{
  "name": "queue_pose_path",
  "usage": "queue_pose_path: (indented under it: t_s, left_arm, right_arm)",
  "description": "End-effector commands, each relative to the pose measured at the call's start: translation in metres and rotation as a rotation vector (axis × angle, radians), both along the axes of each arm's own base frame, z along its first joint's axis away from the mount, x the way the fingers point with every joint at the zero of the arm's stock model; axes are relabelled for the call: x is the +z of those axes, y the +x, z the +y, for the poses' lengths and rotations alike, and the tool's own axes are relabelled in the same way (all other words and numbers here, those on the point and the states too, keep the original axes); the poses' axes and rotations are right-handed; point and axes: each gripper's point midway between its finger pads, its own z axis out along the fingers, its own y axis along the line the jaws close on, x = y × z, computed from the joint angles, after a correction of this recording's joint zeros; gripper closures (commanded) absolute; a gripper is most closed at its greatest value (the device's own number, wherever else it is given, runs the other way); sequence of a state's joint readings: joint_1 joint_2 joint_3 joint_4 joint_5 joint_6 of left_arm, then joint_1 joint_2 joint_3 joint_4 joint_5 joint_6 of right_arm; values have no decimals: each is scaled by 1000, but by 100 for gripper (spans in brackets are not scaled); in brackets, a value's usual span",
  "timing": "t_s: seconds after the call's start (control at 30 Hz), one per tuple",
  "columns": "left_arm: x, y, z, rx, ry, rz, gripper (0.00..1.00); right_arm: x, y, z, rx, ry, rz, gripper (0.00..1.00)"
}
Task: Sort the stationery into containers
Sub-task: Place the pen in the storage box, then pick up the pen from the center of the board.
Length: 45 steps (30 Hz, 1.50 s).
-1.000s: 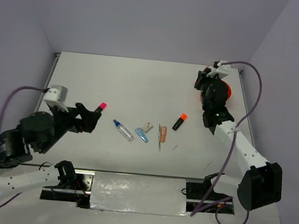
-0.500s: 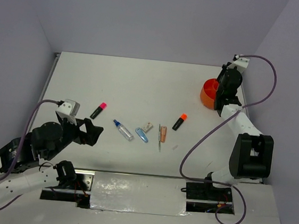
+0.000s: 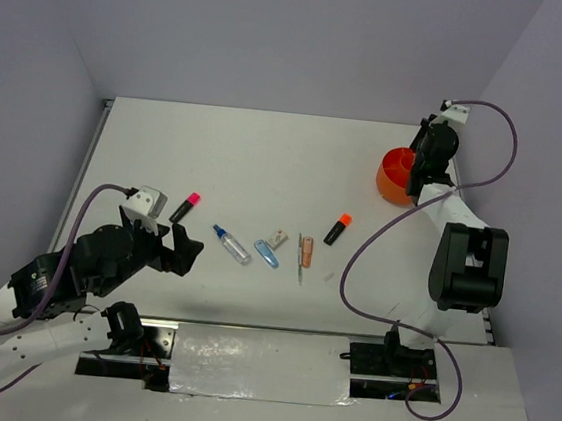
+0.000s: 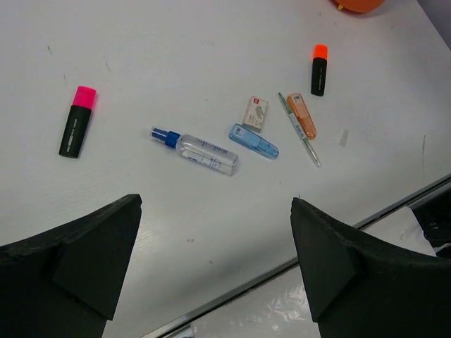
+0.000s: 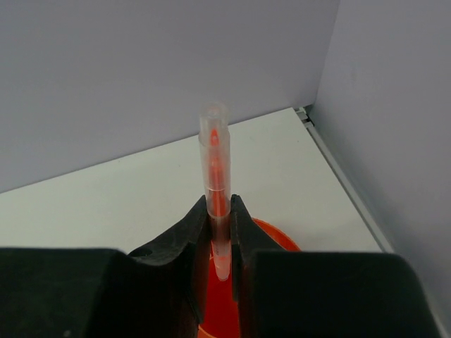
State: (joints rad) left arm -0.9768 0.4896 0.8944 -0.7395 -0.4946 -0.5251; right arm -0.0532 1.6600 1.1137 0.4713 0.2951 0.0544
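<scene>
— Where is our right pincer?
— It's pressed together on a clear pen with an orange core. The pen stands upright between the fingers, and its lower tip shows against the orange tub beneath the pincer. We cannot tell whether the tip is inside the tub.
— And our left pincer?
— Spread wide, holding nothing, above the table. Ahead of it to the left lies a pink-capped highlighter. Straight ahead we see a blue-capped tube, a blue clip and a whitish block just beyond the clip. Further right, a thin pen lies against a peach piece. An orange-capped highlighter lies farthest off.
</scene>
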Motion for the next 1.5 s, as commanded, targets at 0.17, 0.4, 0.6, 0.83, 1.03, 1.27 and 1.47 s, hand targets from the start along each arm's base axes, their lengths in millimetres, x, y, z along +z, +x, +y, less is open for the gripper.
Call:
queue_pose_path:
  t_s: [0.17,0.4,0.6,0.83,1.03,1.27,1.47]
  left_arm:
    - [6,3,-6,-15,-4,-20,1]
    - [2,5,-8,-13,16,-9,1]
    - [-3,8,-11,-10,41,8,1]
    - [-2,9,-10,1,43,7,1]
    - [-4,12,-5,37,54,12,1]
    - [-9,28,5,167,66,69,1]
    - [-7,38,-31,140,-44,128,1]
  right_arm:
    - [2,12,0,14,25,-61,96]
    - [-28,-1,-1,3,28,-7,88]
    - [-38,-10,-1,9,25,7,74]
    - [-10,-17,9,56,41,-39,0]
    - [43,-40,25,97,142,-123,0]
    - [80,-104,93,127,222,-62,0]
    - [21,-178,166,162,322,232,0]
